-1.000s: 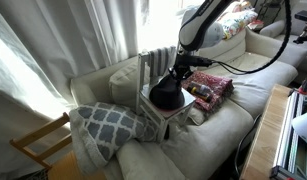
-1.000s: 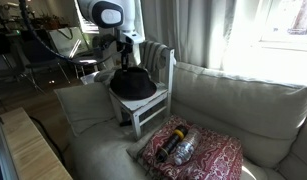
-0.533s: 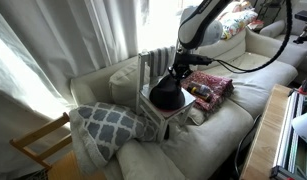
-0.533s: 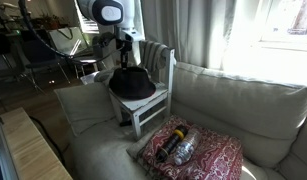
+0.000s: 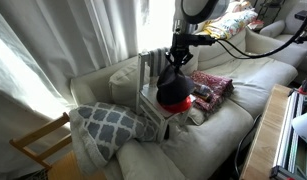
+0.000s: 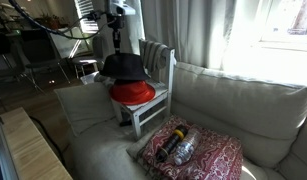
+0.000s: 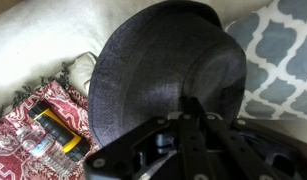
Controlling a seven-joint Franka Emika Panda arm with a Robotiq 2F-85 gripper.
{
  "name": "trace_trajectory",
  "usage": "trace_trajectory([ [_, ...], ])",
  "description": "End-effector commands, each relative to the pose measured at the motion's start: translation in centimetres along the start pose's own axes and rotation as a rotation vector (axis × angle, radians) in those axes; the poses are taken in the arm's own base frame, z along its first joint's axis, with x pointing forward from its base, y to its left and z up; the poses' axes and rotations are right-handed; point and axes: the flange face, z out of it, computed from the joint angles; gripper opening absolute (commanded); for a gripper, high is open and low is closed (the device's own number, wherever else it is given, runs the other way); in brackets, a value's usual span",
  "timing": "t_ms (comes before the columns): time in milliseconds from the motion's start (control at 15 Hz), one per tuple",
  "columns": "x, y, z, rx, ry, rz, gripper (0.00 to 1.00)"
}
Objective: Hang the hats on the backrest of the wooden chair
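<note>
My gripper (image 5: 176,60) (image 6: 115,50) is shut on the crown of the black hat (image 5: 172,80) (image 6: 123,68) and holds it in the air above the seat of the pale wooden chair (image 5: 156,112) (image 6: 153,108). The red hat (image 5: 176,101) (image 6: 132,92) lies partly covered on the seat below it. In the wrist view the black hat (image 7: 163,70) fills most of the picture, hanging from the closed fingers (image 7: 191,108). The slatted backrest (image 5: 153,62) (image 6: 158,58) stands behind the hats and is bare.
The chair stands on a pale sofa (image 5: 223,125) (image 6: 253,100). A grey patterned pillow (image 5: 108,125) (image 7: 288,50) lies beside it. A red patterned cloth with a bottle (image 6: 185,148) (image 7: 43,130) (image 5: 211,85) lies on the other side. A yellowish bare-wood chair frame (image 5: 38,145) stands off the sofa.
My gripper has risen with the black hat, lifting it off the seat. The red hat underneath has come into view.
</note>
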Motion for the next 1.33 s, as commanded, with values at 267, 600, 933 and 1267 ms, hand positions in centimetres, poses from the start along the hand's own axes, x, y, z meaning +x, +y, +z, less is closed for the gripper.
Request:
trace_trajectory([
  [267,-6.3,-4.1,-8.0,0.015,-0.013,-0.089,0.01],
  [600,-10.3,-7.5,-14.9,0.132,0.014,-0.121,0.01],
  [933,-10.7,-8.9,-17.1,0.201,0.024,-0.138,0.04],
  [1267,-10.6,-9.9,-18.7,0.256,0.118,-0.174,0.01],
])
